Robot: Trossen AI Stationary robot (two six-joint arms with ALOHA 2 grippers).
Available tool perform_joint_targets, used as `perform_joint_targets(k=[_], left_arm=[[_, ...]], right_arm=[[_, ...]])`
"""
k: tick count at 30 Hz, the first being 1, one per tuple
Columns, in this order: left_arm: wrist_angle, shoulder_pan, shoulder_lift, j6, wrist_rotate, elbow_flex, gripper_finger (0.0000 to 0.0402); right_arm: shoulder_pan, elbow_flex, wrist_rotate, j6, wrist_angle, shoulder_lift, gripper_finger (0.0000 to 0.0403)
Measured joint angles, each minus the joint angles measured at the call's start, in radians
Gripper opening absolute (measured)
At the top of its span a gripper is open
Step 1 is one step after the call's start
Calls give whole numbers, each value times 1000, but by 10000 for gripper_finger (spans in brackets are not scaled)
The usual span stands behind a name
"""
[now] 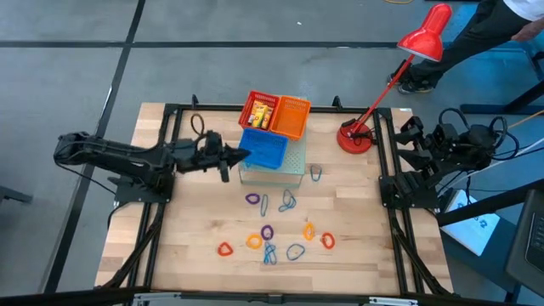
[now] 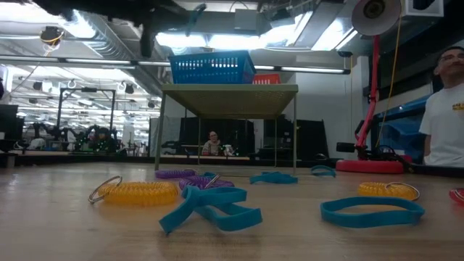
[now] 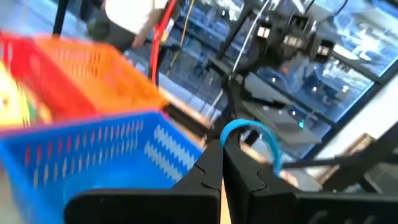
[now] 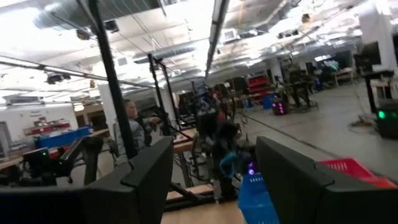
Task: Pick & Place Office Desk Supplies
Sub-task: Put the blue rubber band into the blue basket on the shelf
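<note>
My left gripper (image 1: 240, 155) reaches in from the table's left and is shut on a blue-grey loop (image 3: 250, 134) at the near-left corner of the blue mesh basket (image 1: 265, 150). The basket stands on a pale raised shelf (image 1: 285, 170). Red (image 1: 258, 110) and orange (image 1: 291, 116) baskets stand behind it; the red one holds yellow blocks (image 1: 260, 114). Several blue, purple, orange and red loops (image 1: 287, 201) lie flat on the wood in front of the shelf. My right gripper (image 4: 214, 168) is open and empty at the table's right edge (image 1: 410, 134). My left gripper pinches one end of the blue-grey loop (image 3: 231, 135) between its two fingertips (image 3: 211, 155). The fingers come about level from the table's left. The rest of the loop arcs out past the fingertips, lifted clear of the table, beside the blue basket's wall (image 3: 93, 155).
A red desk lamp stands with its base (image 1: 355, 137) at the back right, its head (image 1: 427, 34) leaning out beyond the table. Black frame rails (image 1: 387, 183) run along both sides. A person (image 2: 446, 109) stands beyond the far right corner. Bare wood lies at the near left (image 1: 187, 238).
</note>
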Motion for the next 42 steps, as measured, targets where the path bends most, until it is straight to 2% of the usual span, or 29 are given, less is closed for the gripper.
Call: perform_joint_targets(k=[5,11,24,29,37,42], left_arm=[[-8,96,28,43,87,70,1],[-186,148,87,46,175,124,1],[-209,174,159,38,187,124,3],[-179,192,160,42,172,125,34],[-177,198,160,29,177,125,117],[34,192,113,-19,235,124,142]], right_arm=[[0,0,5,43,-26,-1,231],[0,0,4,46,-28,-1,231],[0,0,4,49,-27,-1,231],[0,0,4,50,-27,-1,231],[0,0,4,59,-28,-1,231],[0,0,4,68,-28,-1,231]])
